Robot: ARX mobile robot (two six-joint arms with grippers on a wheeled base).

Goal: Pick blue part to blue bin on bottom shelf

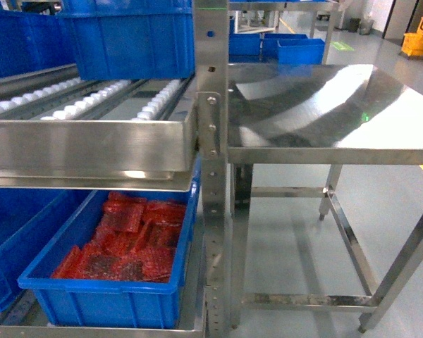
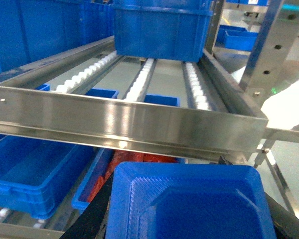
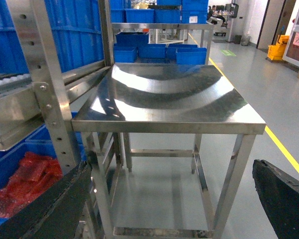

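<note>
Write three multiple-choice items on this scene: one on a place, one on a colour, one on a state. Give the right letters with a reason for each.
1. Where is the bin of red bags?
A. on the steel table
B. on the rack level under the roller shelf
C. on the floor beside the table

2. What colour is the part held at the left gripper?
A. blue
B. red
C. yellow

3. How do the right gripper fingers stand?
A. shut on a red bag
B. shut on the table's leg
C. spread wide with nothing between them

Answers: 1 B, the head view shows the bin below the roller shelf. 2 A, the left wrist view shows a blue moulded piece between the dark fingers. 3 C, the right wrist view shows one finger at each lower corner and only the steel table and floor between.
</note>
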